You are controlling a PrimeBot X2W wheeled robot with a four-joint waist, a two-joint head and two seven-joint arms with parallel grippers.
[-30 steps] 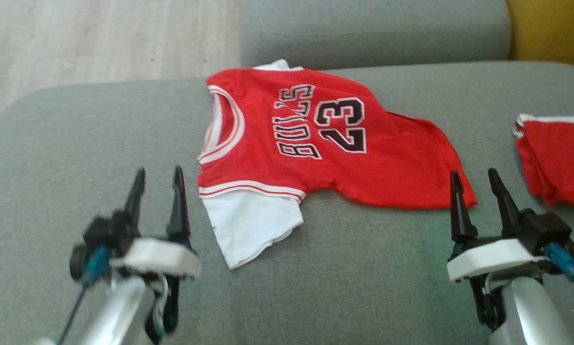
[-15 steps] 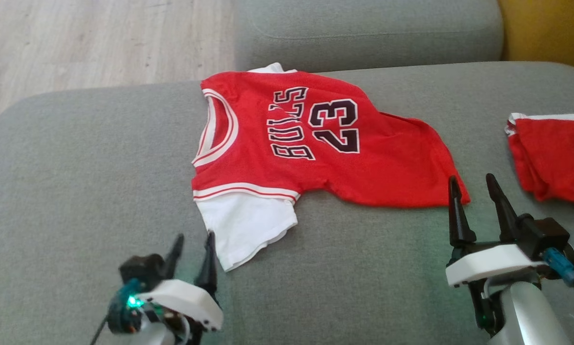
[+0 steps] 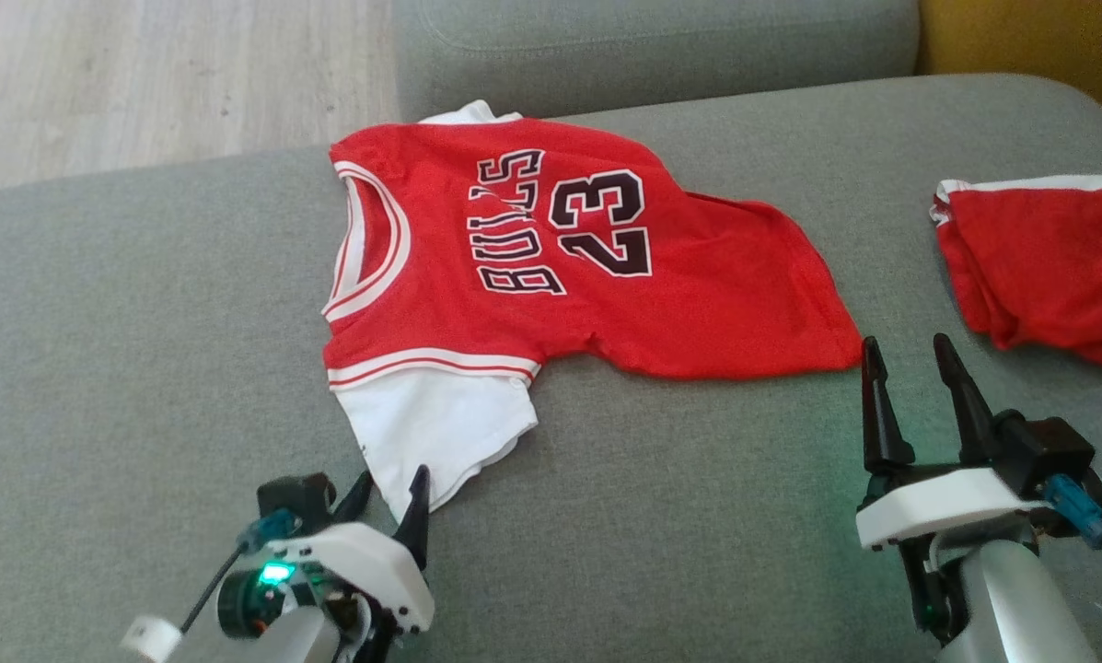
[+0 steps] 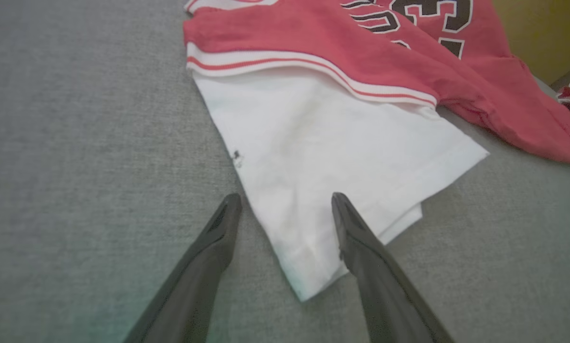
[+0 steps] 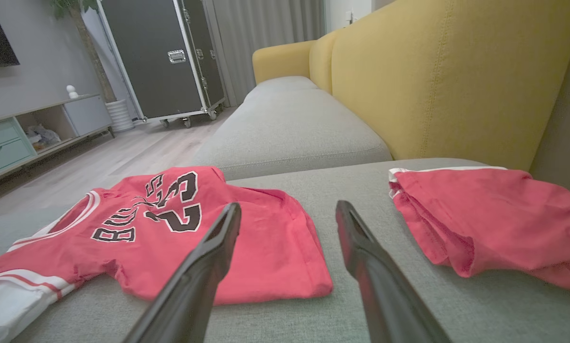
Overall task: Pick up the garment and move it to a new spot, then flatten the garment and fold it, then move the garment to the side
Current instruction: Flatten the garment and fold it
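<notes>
The garment [image 3: 551,267] is a red jersey with "BULLS 23" lettering and white sleeves, lying spread on the grey sofa cushion [image 3: 136,313]. Its near white sleeve [image 3: 435,428] points toward me. My left gripper [image 3: 389,488] stands open low over the tip of that sleeve; in the left wrist view the sleeve [image 4: 323,157] lies between the two fingers of the left gripper [image 4: 285,202], with no grip on it. My right gripper [image 3: 905,354] is open just off the jersey's hem corner [image 3: 836,345]. The right wrist view shows the garment [image 5: 170,228] ahead of the open right gripper [image 5: 287,207].
A second red piece of clothing [image 3: 1038,262] with white trim lies on the cushion at the right. A yellow backrest [image 5: 446,71] rises behind it. A second grey cushion [image 3: 652,41] lies beyond, and wooden floor [image 3: 145,74] at the far left.
My left gripper has dropped and moved right to the white sleeve's tip. The head camera has shifted, sliding the whole scene left and up. The right gripper has held still.
</notes>
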